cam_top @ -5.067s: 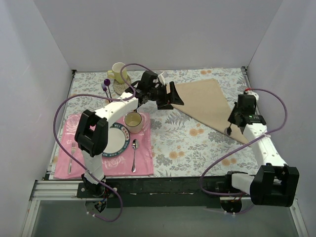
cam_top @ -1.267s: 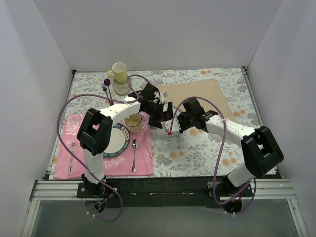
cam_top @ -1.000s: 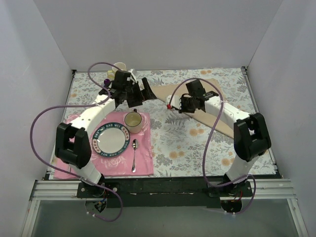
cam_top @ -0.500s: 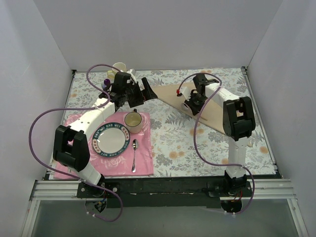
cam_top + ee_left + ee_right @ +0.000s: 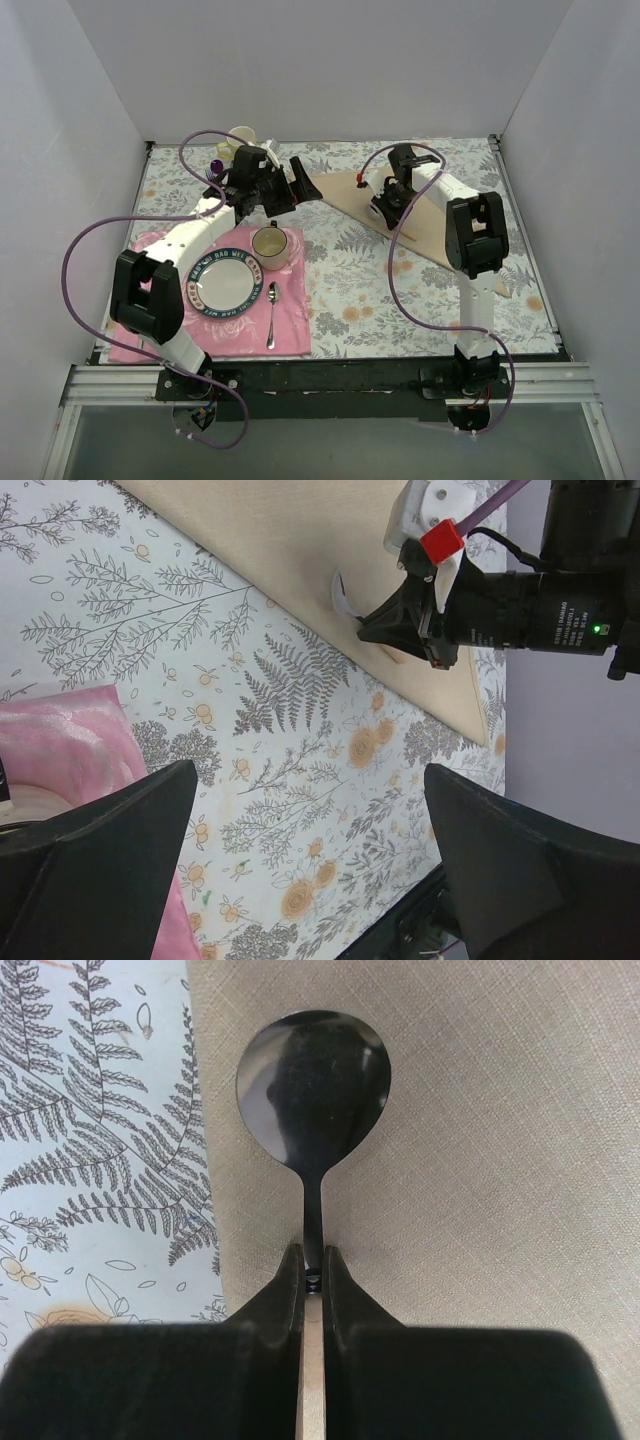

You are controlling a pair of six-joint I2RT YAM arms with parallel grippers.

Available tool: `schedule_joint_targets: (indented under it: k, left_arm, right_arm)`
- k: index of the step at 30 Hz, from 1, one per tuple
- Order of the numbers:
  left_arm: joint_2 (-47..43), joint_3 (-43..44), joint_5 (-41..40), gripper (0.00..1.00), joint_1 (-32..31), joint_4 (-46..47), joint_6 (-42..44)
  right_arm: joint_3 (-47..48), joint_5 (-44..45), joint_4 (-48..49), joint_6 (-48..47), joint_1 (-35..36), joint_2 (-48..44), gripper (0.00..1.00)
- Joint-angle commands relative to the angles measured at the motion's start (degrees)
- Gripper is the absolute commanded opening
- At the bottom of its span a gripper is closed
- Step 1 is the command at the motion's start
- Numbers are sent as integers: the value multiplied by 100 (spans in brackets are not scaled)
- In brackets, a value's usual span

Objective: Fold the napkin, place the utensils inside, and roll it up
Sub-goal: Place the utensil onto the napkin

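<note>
The beige napkin (image 5: 440,225) lies folded in a long triangle across the back right of the tablecloth. My right gripper (image 5: 384,207) is low over its left part, shut on the thin handle of a spoon (image 5: 312,1080). The spoon's bowl points ahead of the gripper (image 5: 312,1255), just inside the napkin's edge (image 5: 450,1160). My left gripper (image 5: 300,185) hangs wide open and empty at the napkin's left tip. The left wrist view shows the napkin (image 5: 290,540) and the spoon bowl (image 5: 343,592). A second spoon (image 5: 272,312) lies on the pink placemat.
A pink placemat (image 5: 290,320) at front left holds a plate (image 5: 200,295), a cup (image 5: 271,246) and a fork (image 5: 146,315). A yellow mug (image 5: 240,143) and purple-tipped sticks (image 5: 215,172) stand at the back left, close behind my left arm.
My right gripper has swung from the middle of the table back onto the napkin with the spoon. My left gripper has drawn back to the napkin's left tip. Little movement in the last half second.
</note>
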Motion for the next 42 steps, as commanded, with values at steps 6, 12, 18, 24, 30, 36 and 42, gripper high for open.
schedule_joint_targets:
  k: [6, 12, 18, 24, 30, 36, 42]
  left_arm:
    - [379, 325, -89, 98, 13, -63, -67]
    - [1424, 1397, -362, 98, 206, -556, -331]
    - [2225, 2101, -1012, 98, 356, -723, -594]
    - [2805, 2470, -1126, 98, 470, -732, -823]
    - [2955, 2515, -1355, 96, 479, -478, -912]
    - [3096, 2462, -1469, 90, 479, -232, -1017]
    - [3105, 2392, -1601, 90, 479, -38, -1061]
  right_arm:
    - [192, 43, -107, 210, 58, 142, 4]
    - [157, 113, -125, 421, 120, 125, 11]
    - [87, 166, -125, 579, 155, 151, 18]
    - [113, 70, -125, 773, 164, 186, 32]
    - [96, 8, -81, 983, 164, 116, 39]
    - [157, 78, -37, 1133, 164, 98, 30]
    - [148, 61, -81, 1212, 164, 89, 21]
